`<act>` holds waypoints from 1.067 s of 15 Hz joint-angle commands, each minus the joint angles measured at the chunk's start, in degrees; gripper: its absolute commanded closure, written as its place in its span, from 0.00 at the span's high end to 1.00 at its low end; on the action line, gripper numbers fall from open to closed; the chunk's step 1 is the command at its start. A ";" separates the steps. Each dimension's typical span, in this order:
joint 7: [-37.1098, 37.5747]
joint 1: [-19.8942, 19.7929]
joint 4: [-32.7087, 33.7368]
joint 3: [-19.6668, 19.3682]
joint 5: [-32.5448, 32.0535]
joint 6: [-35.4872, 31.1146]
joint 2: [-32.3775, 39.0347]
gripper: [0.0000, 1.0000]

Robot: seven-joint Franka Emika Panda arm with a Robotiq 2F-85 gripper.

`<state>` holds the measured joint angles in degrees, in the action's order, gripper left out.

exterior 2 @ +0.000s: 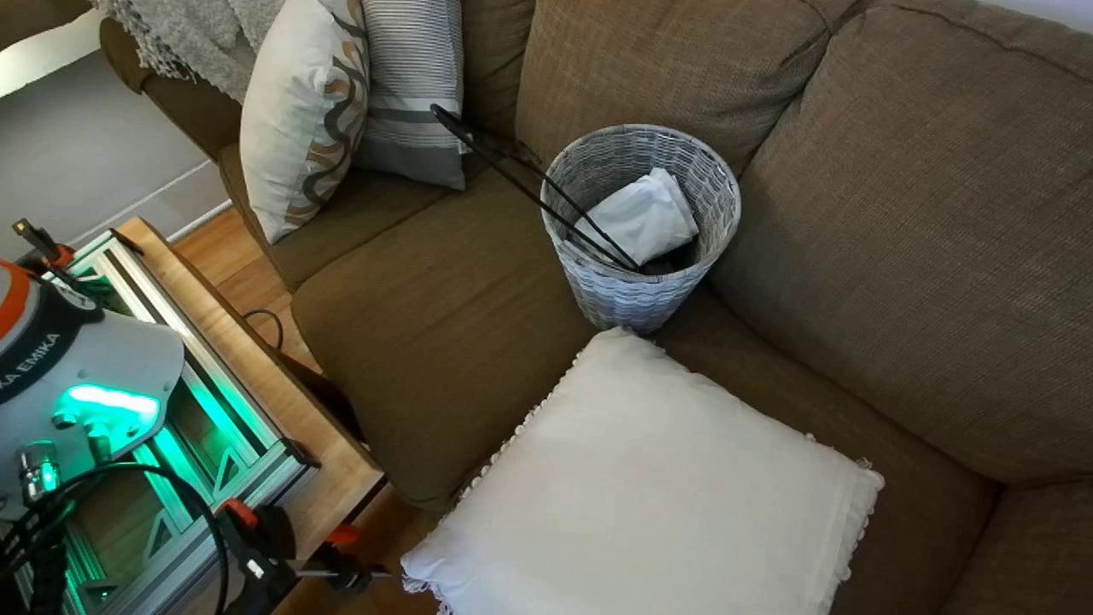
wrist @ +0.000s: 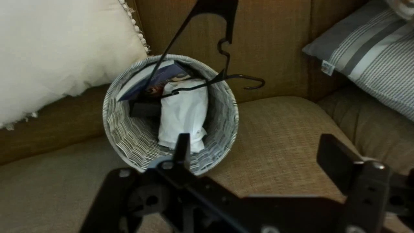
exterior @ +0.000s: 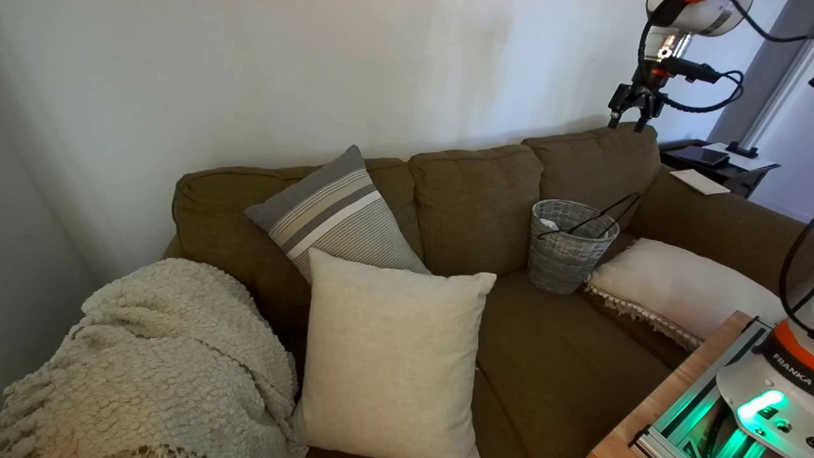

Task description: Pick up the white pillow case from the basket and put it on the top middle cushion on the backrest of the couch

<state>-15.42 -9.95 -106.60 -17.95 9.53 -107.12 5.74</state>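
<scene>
Black fingers (wrist: 336,161) stand spread, higher than the basket (exterior: 563,267) and well apart from it. Inside the basket lies the white case (wrist: 184,113), bunched up, with a black hanger (wrist: 218,6) leaning out. All sit on the couch (exterior: 553,356) near the middle cushion (exterior: 477,203), just beside a fringed pillow (exterior 2: 657,478). Further off leans a striped pillow (exterior: 350,216).
</scene>
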 commanded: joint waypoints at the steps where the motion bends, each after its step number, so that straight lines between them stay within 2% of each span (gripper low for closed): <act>1: 5.28 -4.02 8.39 0.73 -1.36 2.46 11.73 1.00; 4: 8.44 -6.99 14.51 1.36 -0.63 7.12 20.21 1.00; 5: 6.35 -6.42 8.59 2.28 -1.02 2.66 14.41 1.00; 8: 7.50 -7.87 12.62 2.56 -1.22 4.43 19.81 1.00; 16: 8.13 -7.84 14.15 2.74 -1.20 5.61 20.10 1.00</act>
<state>-7.83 -15.95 -92.76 -17.34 9.22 -101.64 25.93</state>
